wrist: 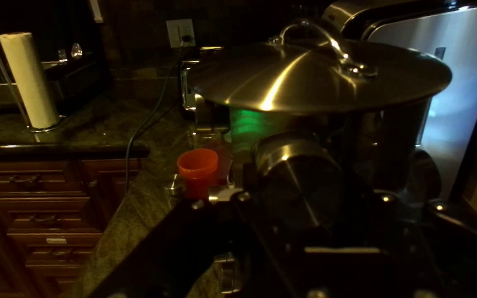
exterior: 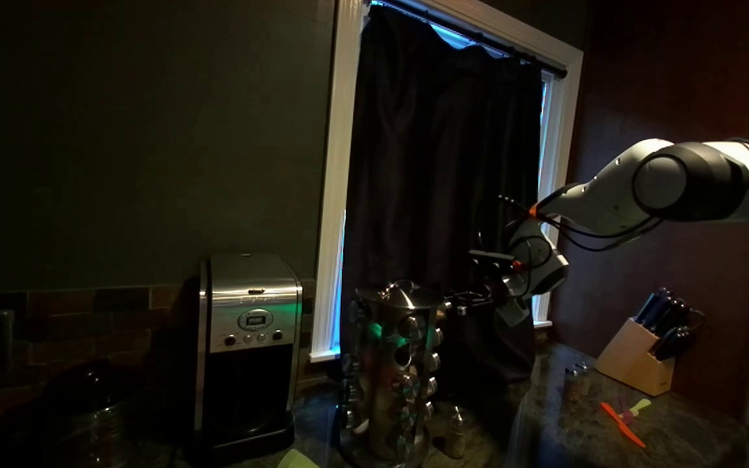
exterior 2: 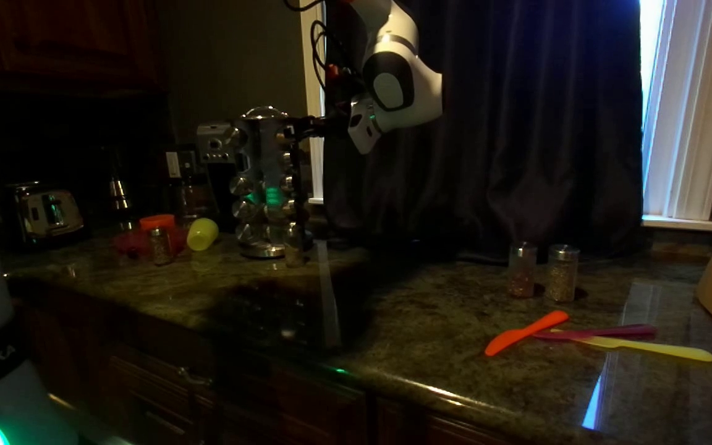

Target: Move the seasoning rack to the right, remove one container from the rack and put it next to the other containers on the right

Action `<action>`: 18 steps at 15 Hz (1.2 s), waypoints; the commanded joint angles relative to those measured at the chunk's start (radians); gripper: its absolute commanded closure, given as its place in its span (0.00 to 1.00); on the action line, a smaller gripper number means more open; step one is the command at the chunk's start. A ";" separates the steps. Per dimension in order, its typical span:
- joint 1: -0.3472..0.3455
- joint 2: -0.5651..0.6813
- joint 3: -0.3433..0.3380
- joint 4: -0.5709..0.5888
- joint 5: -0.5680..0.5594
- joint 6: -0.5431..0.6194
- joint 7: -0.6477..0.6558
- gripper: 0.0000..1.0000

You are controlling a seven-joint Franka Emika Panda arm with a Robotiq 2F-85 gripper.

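The seasoning rack [exterior: 391, 370] is a tall carousel with a domed metal lid and rows of jars. It stands upright on the counter in both exterior views [exterior 2: 269, 179]. My gripper [exterior: 456, 303] is at its upper side, level with the top row [exterior 2: 297, 130]. In the wrist view my fingers [wrist: 313, 182] lie around a jar's round metal lid [wrist: 296, 186], with the jar in the rack. The fingers are too dark to show whether they grip it. Two jars [exterior 2: 521, 272] [exterior 2: 562, 273] stand apart on the right counter. Another jar [exterior 2: 294, 245] stands close beside the rack.
A silver coffee maker [exterior: 254, 325] stands beside the rack. An orange cup [wrist: 199, 165], a tipped yellow-green cup [exterior 2: 203, 233] and a jar [exterior 2: 159, 247] are left of the rack. A knife block [exterior: 634, 357] and plastic knives [exterior 2: 526, 334] are at the right. A dark curtain [exterior 2: 486, 154] hangs behind.
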 commanded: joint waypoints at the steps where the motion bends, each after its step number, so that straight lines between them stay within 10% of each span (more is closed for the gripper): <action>1: -0.010 -0.070 -0.002 -0.077 0.087 0.015 0.034 0.76; 9: -0.032 -0.041 -0.009 -0.050 0.026 -0.110 0.015 0.76; 18: -0.016 -0.097 -0.032 -0.113 0.053 0.046 0.003 0.76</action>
